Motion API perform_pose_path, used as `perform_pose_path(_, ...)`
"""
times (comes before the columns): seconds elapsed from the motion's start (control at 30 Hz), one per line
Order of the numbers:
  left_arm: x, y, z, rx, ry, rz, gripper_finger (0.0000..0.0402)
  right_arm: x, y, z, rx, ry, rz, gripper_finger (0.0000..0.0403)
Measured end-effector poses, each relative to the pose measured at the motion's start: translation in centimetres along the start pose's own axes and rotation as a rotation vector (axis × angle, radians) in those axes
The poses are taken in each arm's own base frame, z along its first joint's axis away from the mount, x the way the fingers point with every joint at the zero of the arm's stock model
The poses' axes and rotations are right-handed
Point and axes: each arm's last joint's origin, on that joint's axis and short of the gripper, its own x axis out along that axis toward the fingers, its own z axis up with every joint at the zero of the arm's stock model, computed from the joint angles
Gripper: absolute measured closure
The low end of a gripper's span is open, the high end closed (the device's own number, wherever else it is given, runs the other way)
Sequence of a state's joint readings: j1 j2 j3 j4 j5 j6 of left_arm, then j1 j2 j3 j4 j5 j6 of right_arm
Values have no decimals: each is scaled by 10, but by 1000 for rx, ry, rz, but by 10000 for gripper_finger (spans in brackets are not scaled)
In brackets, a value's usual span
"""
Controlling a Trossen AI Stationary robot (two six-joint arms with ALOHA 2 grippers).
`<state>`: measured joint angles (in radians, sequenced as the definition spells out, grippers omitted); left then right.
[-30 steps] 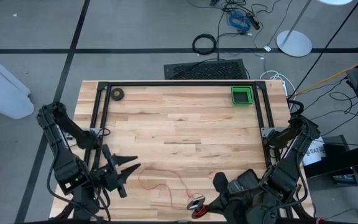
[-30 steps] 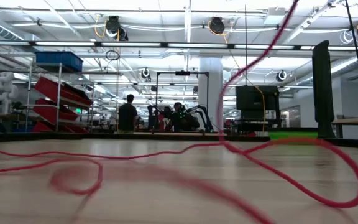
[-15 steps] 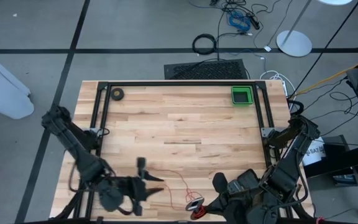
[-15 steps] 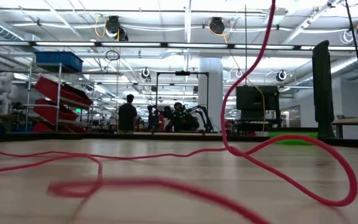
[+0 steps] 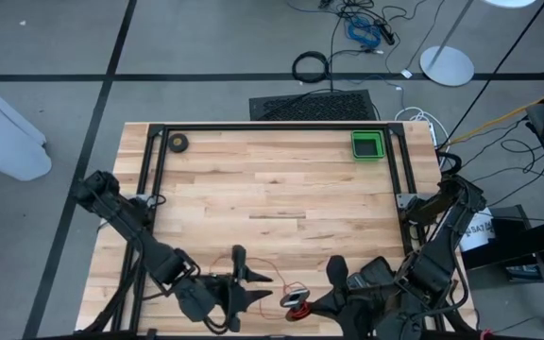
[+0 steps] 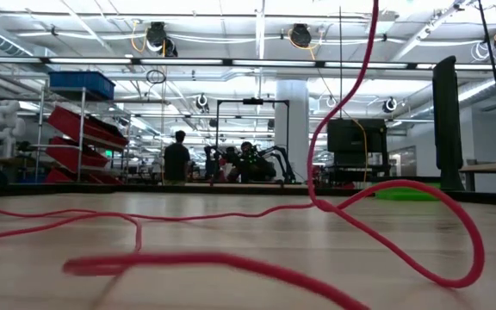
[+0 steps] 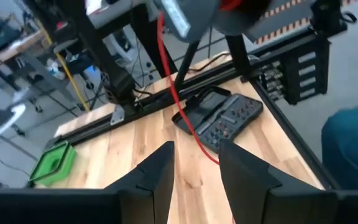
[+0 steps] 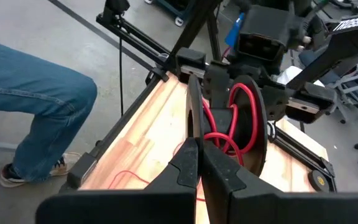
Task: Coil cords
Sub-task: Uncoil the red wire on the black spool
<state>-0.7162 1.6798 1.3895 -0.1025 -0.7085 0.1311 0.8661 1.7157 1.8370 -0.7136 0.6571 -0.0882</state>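
Observation:
The cords are a thin red wire, partly wound on a small dark round bundle [image 8: 235, 121] with a pale centre [image 5: 296, 299]. My right gripper [image 5: 302, 306] is shut on it above the table's near edge. From the bundle the loose red cord [image 7: 188, 118] hangs down and lies in slack loops [image 6: 317, 207] on the wood. My left gripper [image 7: 194, 149] is open and points at the bundle from the left [image 5: 261, 274]. Its fingers stand short of the hanging cord without touching it. My right gripper pinches the bundle at the lower edge of one thin dark disc [image 8: 190, 134], which runs down between the two shut fingers. The fingers come from the table's right side, slanting down. The bundle stands upright above the fingertips, clear of the table, with red turns between its discs.
A green tray [image 5: 367, 144] sits at the far right and a small dark tape roll [image 5: 178, 143] at the far left. A black keypad device [image 7: 219, 118] lies on the wood near the cord. A black frame [image 5: 272, 127] rims the table. A person in jeans [image 8: 36, 112] sits at the near edge.
My left gripper has swept along the near edge toward the table's right, sinking a little and turning, and now faces the bundle. It has stayed open. The cord's rising strand now stands straighter, and the loops on the wood have shifted.

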Motion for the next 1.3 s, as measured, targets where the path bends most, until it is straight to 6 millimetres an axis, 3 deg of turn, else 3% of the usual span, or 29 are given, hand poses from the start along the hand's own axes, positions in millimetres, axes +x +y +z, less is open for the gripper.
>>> perform_pose_path(0.23, 15, 5, -7, -143, 28, -60, 264, 0, 0, -1, 20, 12, -6, 403)
perform_pose_path(0.6, 45, -2, -30, -112, 111, -63, 199, 0, 0, -2, 36, 20, -6, 403)
perform_pose_path(1.0, 58, 5, -37, -274, 141, -100, 196, 0, 0, -2, 36, 20, -6, 403)
perform_pose_path(1.3, 71, 4, -48, -275, 177, -132, 196, 0, 0, -2, 39, 21, -5, 403)
